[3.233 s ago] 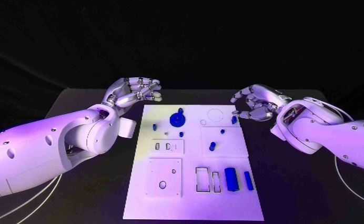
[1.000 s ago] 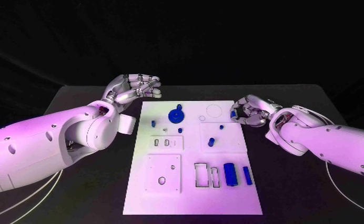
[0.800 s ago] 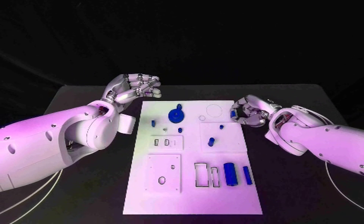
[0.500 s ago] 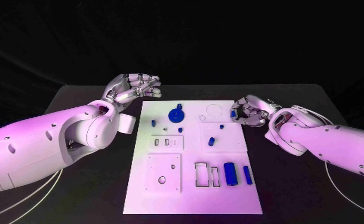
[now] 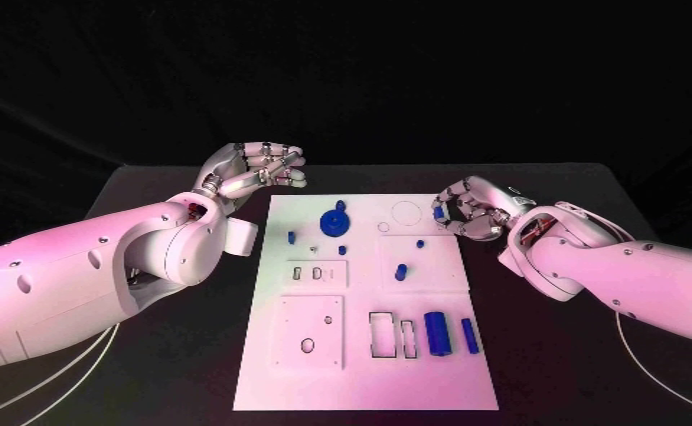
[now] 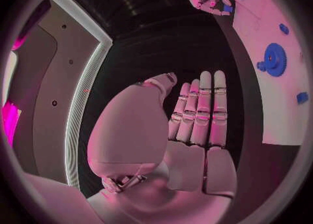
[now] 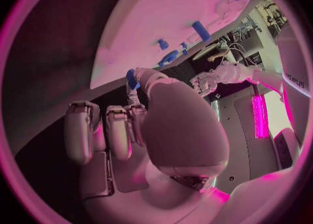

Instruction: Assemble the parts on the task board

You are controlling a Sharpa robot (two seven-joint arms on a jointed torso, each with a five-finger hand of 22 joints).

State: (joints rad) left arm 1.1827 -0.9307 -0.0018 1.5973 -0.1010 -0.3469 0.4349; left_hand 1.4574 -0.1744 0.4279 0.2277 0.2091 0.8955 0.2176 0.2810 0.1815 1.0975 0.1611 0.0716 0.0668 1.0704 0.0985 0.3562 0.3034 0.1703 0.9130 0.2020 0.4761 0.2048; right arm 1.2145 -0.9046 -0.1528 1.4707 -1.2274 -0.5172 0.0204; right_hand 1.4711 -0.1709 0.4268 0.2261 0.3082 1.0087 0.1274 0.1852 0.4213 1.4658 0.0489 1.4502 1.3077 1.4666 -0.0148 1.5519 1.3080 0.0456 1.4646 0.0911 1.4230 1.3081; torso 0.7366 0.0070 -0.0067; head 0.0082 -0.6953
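A: Where is the right hand (image 5: 469, 208)?
B: At the white rectangular task board's (image 5: 368, 371) two o'clock edge, pinching a small blue peg (image 7: 132, 79) in its fingertips.
A: The left hand (image 5: 257, 168)?
B: At ten o'clock over the black tabletop (image 5: 159, 196), fingers curled, holding nothing.

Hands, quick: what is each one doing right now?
Left hand: open, holding nothing.
Right hand: fingers pinch a small blue part beside the task board.

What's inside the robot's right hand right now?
The right hand pinches a small blue part between thumb and fingertip, at the task board's far right edge. Most of the part is covered by the fingers.
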